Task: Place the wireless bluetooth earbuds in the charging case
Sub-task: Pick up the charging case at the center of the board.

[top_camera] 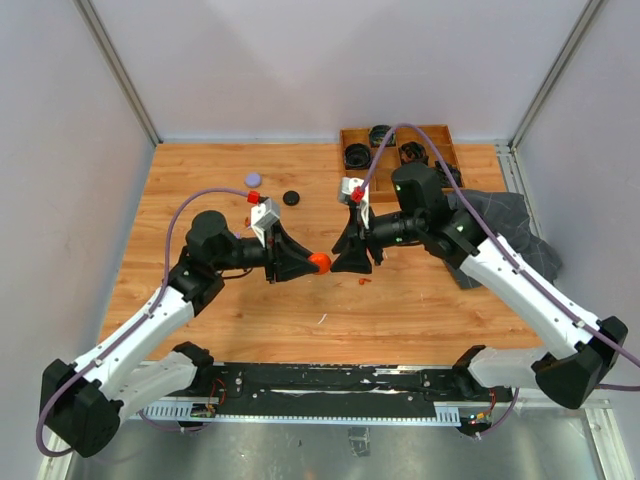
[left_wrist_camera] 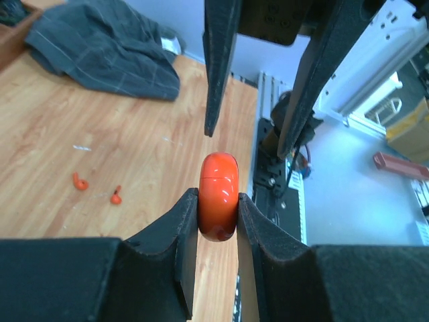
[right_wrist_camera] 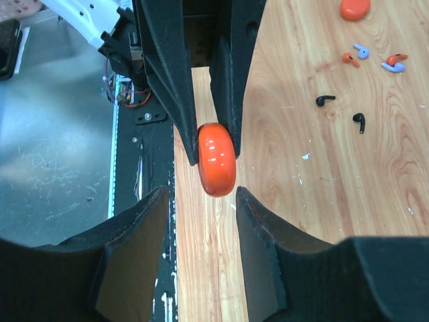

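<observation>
Wooden tabletop (top_camera: 420, 300) spans the scene, and both arms reach inward with level wrists and facing tips. The left gripper (left_wrist_camera: 218, 201) pinches the glossy orange-red rounded plastic charging case (left_wrist_camera: 219, 178), whose lid seems closed. The right gripper (right_wrist_camera: 201, 198) stands spread, just clear of it. Tiny orange-red plastic earbuds (left_wrist_camera: 80, 181) lie loose nearby. The slick shell could twist free when the lid is prised.

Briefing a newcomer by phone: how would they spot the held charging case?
Start at the middle of the wooden table. There the left gripper clamps the glossy orange case; the lilac case and black case lie loose farther back.
</observation>
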{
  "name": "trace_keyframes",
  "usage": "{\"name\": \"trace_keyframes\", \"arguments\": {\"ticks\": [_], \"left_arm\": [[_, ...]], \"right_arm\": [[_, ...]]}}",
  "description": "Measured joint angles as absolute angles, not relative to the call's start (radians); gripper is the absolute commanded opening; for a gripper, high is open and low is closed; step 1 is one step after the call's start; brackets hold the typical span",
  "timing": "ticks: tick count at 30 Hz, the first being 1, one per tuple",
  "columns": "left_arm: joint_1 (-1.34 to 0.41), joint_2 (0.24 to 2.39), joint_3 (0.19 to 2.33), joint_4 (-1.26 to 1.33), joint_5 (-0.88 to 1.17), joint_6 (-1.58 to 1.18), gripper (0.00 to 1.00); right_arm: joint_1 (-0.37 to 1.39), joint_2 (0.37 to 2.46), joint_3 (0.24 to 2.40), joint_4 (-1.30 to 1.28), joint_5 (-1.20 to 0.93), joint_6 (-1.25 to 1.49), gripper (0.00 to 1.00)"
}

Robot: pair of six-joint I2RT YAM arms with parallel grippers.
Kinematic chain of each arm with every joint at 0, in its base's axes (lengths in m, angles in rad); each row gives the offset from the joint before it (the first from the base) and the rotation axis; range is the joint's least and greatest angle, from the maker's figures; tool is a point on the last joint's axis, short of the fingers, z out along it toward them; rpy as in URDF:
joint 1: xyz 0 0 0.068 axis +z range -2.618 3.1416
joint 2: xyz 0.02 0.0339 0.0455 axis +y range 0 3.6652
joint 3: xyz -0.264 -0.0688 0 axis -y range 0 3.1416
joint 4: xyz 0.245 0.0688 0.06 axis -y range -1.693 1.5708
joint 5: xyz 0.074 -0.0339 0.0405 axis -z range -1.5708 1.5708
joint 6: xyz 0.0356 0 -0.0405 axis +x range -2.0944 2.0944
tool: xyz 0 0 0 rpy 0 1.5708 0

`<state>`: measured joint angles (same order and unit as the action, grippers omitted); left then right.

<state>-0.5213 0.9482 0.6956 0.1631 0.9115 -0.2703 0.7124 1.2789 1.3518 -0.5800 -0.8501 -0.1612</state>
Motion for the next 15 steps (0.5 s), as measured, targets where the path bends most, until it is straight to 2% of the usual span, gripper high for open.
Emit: {"name": "trace_keyframes", "arguments": {"ticks": [10, 15], "left_arm": [[-0.521, 0.864, 0.597, 0.406, 0.796, -0.372, 0.0], [-0.521, 0.847, 0.578, 0.482, 0.781, -0.403, 0.0]], "right_arm": [[0.712, 1.168, 1.126, -0.232, -0.799, 0.046, 0.47], [0.712, 1.163, 1.096, -0.12, -0.793, 0.113, 0.45]]}}
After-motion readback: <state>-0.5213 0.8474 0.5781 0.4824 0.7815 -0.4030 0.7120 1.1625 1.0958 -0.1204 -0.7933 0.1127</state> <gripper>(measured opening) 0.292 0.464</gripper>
